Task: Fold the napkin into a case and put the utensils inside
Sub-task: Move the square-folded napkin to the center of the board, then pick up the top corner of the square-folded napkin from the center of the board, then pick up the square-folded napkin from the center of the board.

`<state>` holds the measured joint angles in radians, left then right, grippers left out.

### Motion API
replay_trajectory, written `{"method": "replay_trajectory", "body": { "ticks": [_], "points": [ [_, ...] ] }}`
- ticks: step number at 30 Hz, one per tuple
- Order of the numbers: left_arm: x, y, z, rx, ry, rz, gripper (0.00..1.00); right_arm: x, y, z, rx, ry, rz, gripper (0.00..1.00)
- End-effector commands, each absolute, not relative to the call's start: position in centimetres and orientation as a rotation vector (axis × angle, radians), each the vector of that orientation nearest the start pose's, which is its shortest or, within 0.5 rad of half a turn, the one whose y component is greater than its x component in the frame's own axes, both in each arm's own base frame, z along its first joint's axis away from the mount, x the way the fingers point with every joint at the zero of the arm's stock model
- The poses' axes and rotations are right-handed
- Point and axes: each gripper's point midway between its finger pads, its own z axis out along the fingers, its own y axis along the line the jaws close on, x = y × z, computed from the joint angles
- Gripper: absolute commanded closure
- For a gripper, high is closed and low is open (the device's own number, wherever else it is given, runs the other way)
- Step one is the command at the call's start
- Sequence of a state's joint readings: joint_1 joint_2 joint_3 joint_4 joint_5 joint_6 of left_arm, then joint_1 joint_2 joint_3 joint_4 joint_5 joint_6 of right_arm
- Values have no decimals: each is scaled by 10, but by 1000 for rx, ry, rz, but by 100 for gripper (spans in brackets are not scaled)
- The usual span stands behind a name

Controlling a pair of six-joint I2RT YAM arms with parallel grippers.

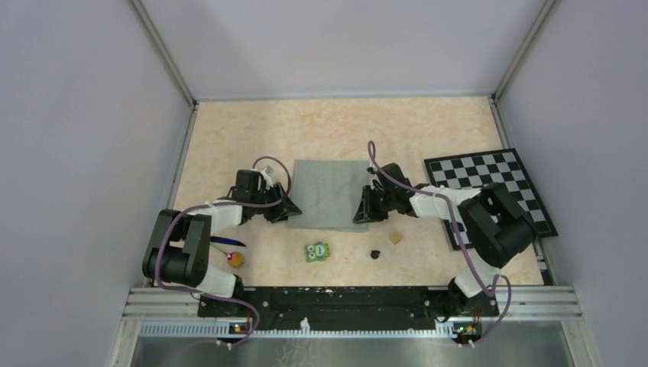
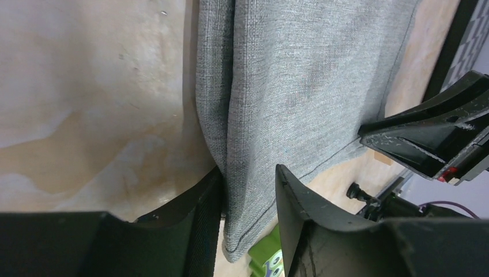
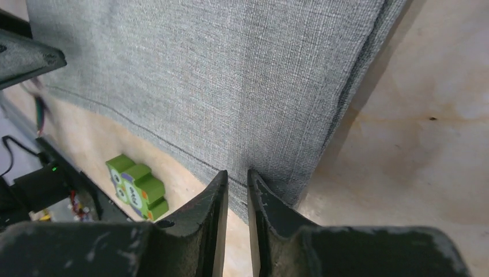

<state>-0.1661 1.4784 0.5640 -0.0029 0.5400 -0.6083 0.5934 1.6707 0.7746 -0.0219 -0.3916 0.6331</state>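
Note:
The grey napkin [image 1: 330,191] lies flat in the middle of the table, a single square sheet. My left gripper [image 1: 289,212] is at its near left corner. In the left wrist view its jaws [image 2: 249,170] stand apart astride the napkin [image 2: 300,69], and the left finger pushes up a ridge of cloth. My right gripper [image 1: 361,216] is at the near right corner. Its jaws [image 3: 236,172] are drawn to a narrow slit on the napkin's [image 3: 202,69] hem, with a faint crease running up from the tips. The blue utensil [image 1: 227,241] and the yellow-orange-headed one [image 1: 237,259] lie near the left arm.
A green owl-faced block [image 1: 317,251] sits just in front of the napkin, with a small black piece [image 1: 375,253] and a tan cube [image 1: 395,238] to its right. The checkerboard mat [image 1: 474,172] lies at the right, partly under the right arm. Walls close in the table.

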Motion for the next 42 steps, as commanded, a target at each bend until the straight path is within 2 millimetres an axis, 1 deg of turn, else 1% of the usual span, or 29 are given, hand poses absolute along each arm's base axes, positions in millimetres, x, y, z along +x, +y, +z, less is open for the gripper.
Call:
{"method": "replay_trajectory", "body": {
  "ticks": [1,3,5,7,8,9,10,12,14,16,20,25,27,29,34,39,42],
  "points": [
    [239,-158,-5,-402,2686,-934,56,240,241,14,-133,2715,704,81],
    [242,-163,-2,-381,2665,-952,57,240,242,30,-166,2694,715,79],
    [241,-167,3,-361,2655,-970,58,244,244,56,-193,2644,733,74],
    [240,-172,10,-340,2647,-1011,58,248,239,79,-188,2615,693,64],
    [239,-172,12,-330,2653,-1016,55,250,235,87,-174,2610,664,57],
    [238,-172,15,-317,2659,-1018,51,250,231,92,-162,2621,646,52],
    [237,-172,19,-301,2661,-1020,48,248,231,95,-151,2638,648,50],
    [236,-171,24,-279,2660,-1005,46,240,233,92,-108,2694,678,49],
    [235,-168,27,-270,2658,-981,44,234,236,84,-42,2743,710,51],
    [234,-164,28,-271,2660,-953,44,232,230,72,25,2772,672,53],
    [226,-160,22,-288,2696,-916,48,233,221,58,85,2781,604,56],
    [218,-162,14,-279,2731,-946,55,233,219,44,81,2807,576,62],
    [216,-162,12,-278,2737,-952,56,234,219,41,82,2811,563,64],
    [216,-162,11,-279,2736,-948,58,234,217,38,86,2815,545,64],
    [216,-161,10,-277,2735,-948,64,237,212,32,88,2822,491,61],
    [213,-161,7,-280,2745,-943,69,240,215,30,86,2820,501,62],
    [213,-160,7,-280,2744,-938,69,241,217,29,87,2816,509,64]
  ]
}}
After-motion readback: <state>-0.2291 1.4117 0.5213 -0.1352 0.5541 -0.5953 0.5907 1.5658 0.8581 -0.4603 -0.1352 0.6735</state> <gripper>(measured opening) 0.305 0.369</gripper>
